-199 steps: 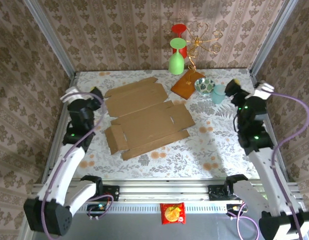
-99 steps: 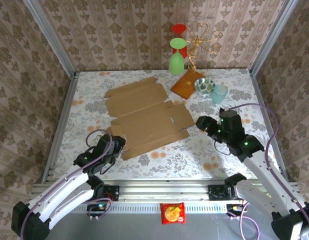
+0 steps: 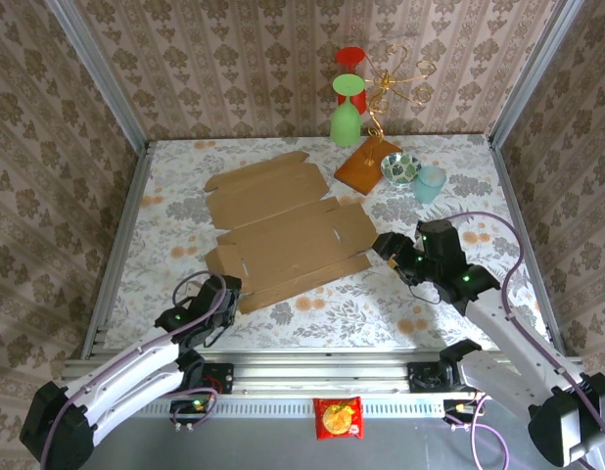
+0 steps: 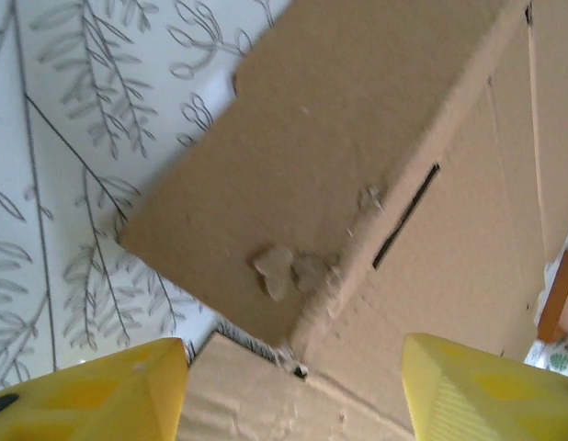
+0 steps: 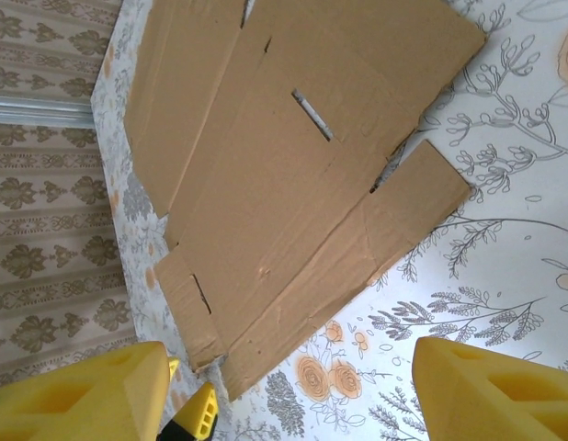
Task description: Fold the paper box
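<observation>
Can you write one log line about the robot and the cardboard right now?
paper box: unfolded, flat on table | left gripper: open, at its near-left corner | right gripper: open, beside its right edge | folding: not started

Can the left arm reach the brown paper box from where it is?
Probably yes. The left gripper sits right at the near left corner of the paper box, with its jaws open. In the left wrist view the cardboard corner lies between its fingers, and nothing seems to be in the way.

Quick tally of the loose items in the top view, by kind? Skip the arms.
Cardboard sheet: 1
Red goblet, green goblet: 2
Wire stand with wooden base: 1
Bowl: 1
Cup: 1
Snack packet: 1
Total: 7
</observation>
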